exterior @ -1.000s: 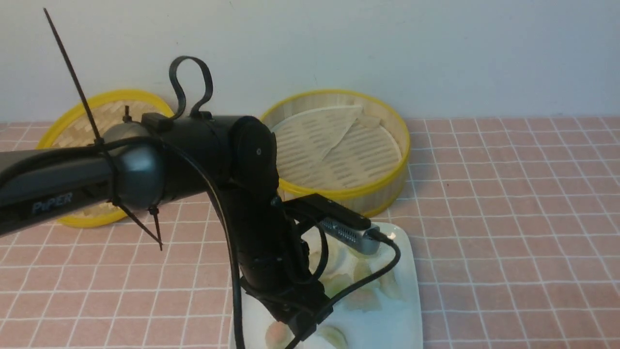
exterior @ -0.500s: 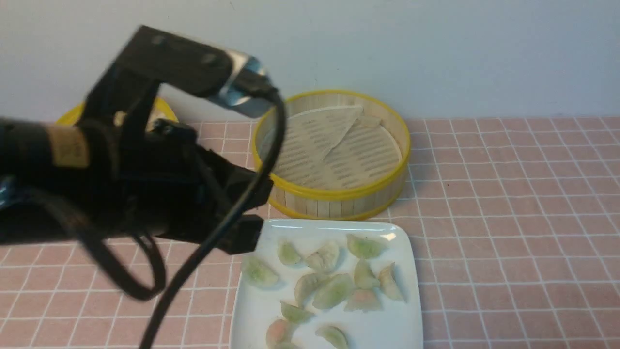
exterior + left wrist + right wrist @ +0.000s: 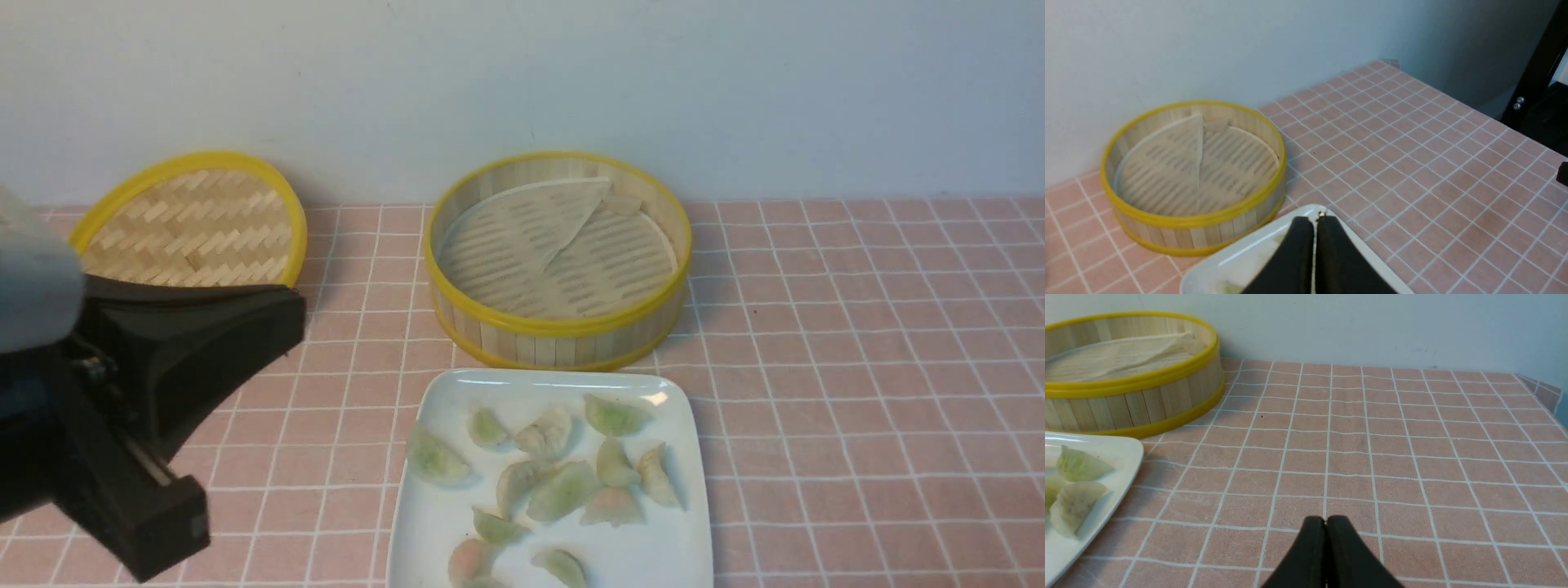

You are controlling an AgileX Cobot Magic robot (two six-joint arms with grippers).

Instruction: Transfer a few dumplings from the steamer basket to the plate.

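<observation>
Several pale dumplings (image 3: 563, 490) lie on the white plate (image 3: 555, 377) at the front centre. Behind it stands the steamer basket (image 3: 563, 331), holding only its folded liner (image 3: 531, 220); no dumpling shows inside. My left arm (image 3: 163, 367) is a blurred black mass at the lower left, off the plate. In the left wrist view my left gripper (image 3: 1314, 218) is shut and empty, its tips over the plate's far corner (image 3: 1241, 259). Over bare tablecloth to the right of the plate (image 3: 1126, 453), my right gripper (image 3: 1326, 518) is shut and empty.
The basket's shallow woven lid (image 3: 192, 224) leans against the wall at the back left. A pink checked cloth (image 3: 857, 367) covers the table. The wall runs right behind the basket. A dark stand (image 3: 1539, 81) rises past the table's right edge.
My left arm has swung back from over the plate to the lower left, uncovering the dumplings. Its gripper has closed, empty.
</observation>
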